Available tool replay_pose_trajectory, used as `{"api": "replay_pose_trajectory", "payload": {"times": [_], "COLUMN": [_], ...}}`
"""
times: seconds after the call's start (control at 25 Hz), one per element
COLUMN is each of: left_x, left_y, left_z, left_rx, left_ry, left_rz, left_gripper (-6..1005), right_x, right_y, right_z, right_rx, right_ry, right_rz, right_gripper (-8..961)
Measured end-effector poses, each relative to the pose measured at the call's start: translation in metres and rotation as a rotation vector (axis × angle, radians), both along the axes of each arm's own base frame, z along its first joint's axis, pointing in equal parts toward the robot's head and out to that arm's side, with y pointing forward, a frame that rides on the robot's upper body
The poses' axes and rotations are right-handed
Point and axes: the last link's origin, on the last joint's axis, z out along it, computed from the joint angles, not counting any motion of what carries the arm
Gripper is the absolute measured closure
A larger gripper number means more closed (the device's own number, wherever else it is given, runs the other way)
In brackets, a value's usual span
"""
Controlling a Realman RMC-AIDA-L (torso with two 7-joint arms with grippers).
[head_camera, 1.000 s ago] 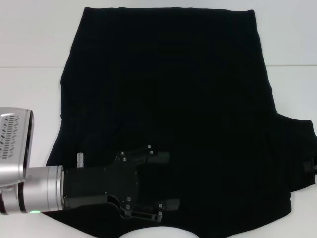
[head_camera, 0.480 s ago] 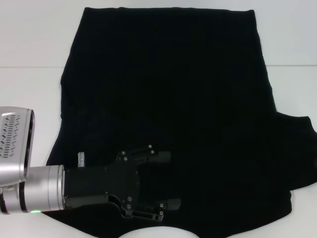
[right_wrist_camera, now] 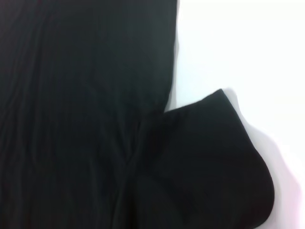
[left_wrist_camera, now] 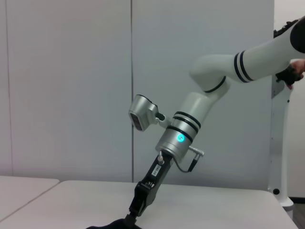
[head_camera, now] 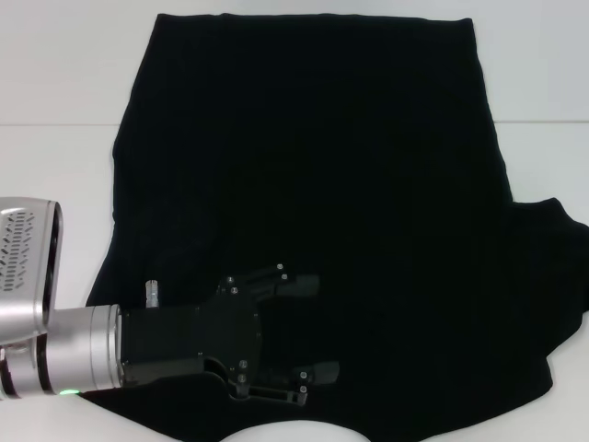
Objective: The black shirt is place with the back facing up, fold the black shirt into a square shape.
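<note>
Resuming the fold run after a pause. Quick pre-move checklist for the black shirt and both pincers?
1. The black shirt lies spread on the white table, plain side up: ok.
2. Left pincer over the shirt's near edge, open, holding no cloth: ok.
3. Right sleeve still out to the side, not folded in: not ok.
4. Right pincer reaches down to dark cloth in the left wrist view; grip: cannot tell.
5. Left sleeve is not seen sticking out; whether it is folded under: cannot tell.
</note>
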Motion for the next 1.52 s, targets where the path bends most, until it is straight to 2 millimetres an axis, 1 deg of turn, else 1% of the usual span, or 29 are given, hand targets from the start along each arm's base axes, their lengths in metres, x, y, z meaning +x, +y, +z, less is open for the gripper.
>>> {"api": "replay_pose_trajectory", "payload": {"times": [0.32,0.68,1.04,1.28,1.4,1.52], "left_x": [0.001,0.0,0.002,0.003,0.003,0.003], "left_y": [0.0,0.001,0.002,0.003,0.003,0.004], "left_z": [-0.001,-0.001,-0.001,-0.002,-0.002,-0.001], "left_rx": [-0.002,0.006,0.006,0.005,0.005,0.005], "left_ry": [-0.007,-0.01,-0.01,-0.011,-0.011,-0.01], "left_rz": [0.004,0.015,0.011,0.007,0.007,0.006], "left_gripper": [50,51,50,50,50,50], "right_x": [-0.003,-0.001,0.004,0.004,0.0,-0.01], "right_y": [0.008,0.012,0.01,0.01,0.012,0.017], "right_z": [-0.002,-0.002,0.0,-0.002,-0.004,-0.006], "right_rx": [0.05,0.073,0.089,0.09,0.107,0.112], "right_ry": [-0.013,-0.042,-0.049,-0.048,-0.024,0.01], "right_rz": [0.064,0.079,0.068,0.075,0.088,0.115], "right_gripper": [949,949,949,950,950,949]}}
